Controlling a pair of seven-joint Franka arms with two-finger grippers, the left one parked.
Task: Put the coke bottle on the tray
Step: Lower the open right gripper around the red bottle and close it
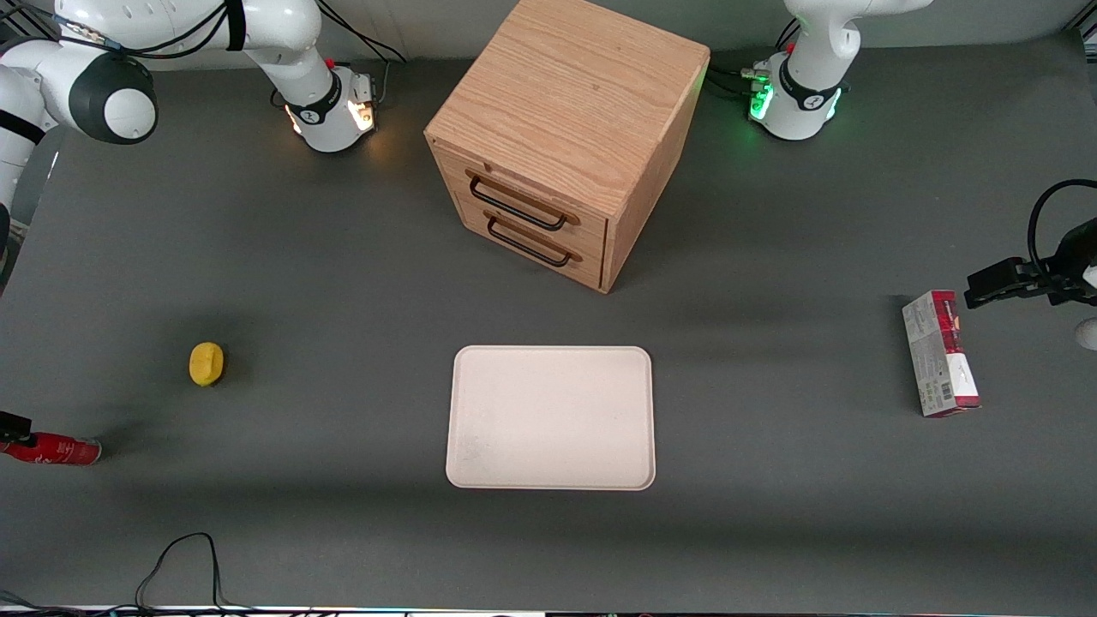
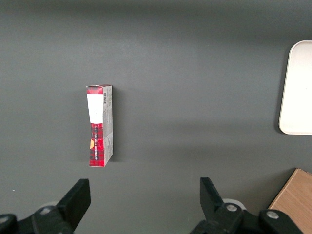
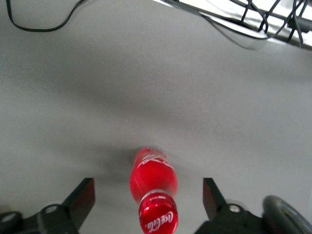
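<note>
We see the coke bottle [image 1: 53, 449] standing on the desk [image 1: 343, 283] at the front view's lower-left edge, well apart from the tray [image 1: 551, 417] at centre. "Coca-Cola" script reads on its red cap. The hand [image 3: 148, 195] is open, fingers straddling the bottle's cap end. A red-and-grey carton [image 1: 939, 353] lies toward the parked arm's end.

The red coke bottle [image 1: 53, 449] stands upright at the working arm's end, well apart from the cream tray [image 1: 551, 417].
</note>
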